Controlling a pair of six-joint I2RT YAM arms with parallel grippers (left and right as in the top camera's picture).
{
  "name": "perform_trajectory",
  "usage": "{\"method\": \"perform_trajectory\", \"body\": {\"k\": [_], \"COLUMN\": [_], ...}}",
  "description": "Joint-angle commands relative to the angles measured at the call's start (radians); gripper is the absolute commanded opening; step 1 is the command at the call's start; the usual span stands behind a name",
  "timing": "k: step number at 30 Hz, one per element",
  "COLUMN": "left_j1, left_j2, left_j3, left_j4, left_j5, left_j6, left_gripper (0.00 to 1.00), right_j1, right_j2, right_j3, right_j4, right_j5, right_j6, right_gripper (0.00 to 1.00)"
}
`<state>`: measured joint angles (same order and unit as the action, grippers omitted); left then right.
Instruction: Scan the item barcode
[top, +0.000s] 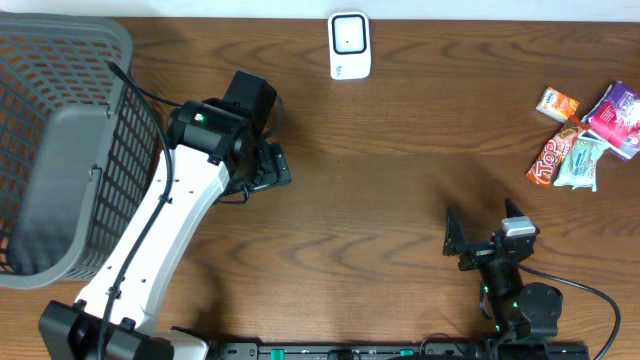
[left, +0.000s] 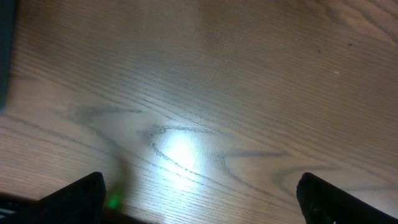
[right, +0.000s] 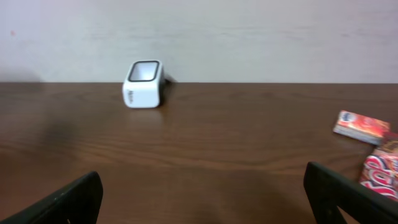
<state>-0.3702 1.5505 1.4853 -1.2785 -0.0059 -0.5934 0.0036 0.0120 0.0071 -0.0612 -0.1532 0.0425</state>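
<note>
Since the snack packets (top: 582, 160) lie ahead and rightward of my right claw (top: 481, 228), that arm is nearer; it and my left claw (left: 200, 180) stand wide, empty.

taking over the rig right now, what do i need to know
Left tool: open, empty, over bare table.
Right tool: open, empty, low at the near edge.
Scanner: upright at the far edge, middle.
Snack packets: clustered at the far right, none held.
Basket: far left.
Done: nothing picked or scanned.
Left: grasp a packet, probably with the right tool, and show its barcode to the scanner.
</note>
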Motion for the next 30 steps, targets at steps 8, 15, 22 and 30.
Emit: {"method": "perform_trajectory", "body": {"k": [8, 15, 22, 30], "left_j1": [0.001, 0.001, 0.001, 0.001], "left_j2": [0.005, 0.005, 0.005, 0.005], "left_j3": [0.001, 0.001, 0.001, 0.001], "left_j4": [-0.004, -0.004, -0.004, -0.004], "left_j5": [-0.006, -0.006, -0.006, -0.006], "left_j6": [0.017, 0.017, 0.016, 0.017], "left_gripper": [0.98, 0.98, 0.98, 0.98], "right_j1": [-0.023, -0.023, -0.023, -0.023], "right_j2": [-0.007, -0.007, -0.007, -0.007], "right_j3": [-0.001, -0.001, -0.001, -0.001], "right_j4": [-0.012, -0.012, -0.006, -0.005], "right_j5": [0.039, 0.035, 0.012, 0.013], "right_j6": [-0.059, -0.058, -0.059, -0.059], "right_gripper": [0.99, 0.99, 0.99, 0.99]}}
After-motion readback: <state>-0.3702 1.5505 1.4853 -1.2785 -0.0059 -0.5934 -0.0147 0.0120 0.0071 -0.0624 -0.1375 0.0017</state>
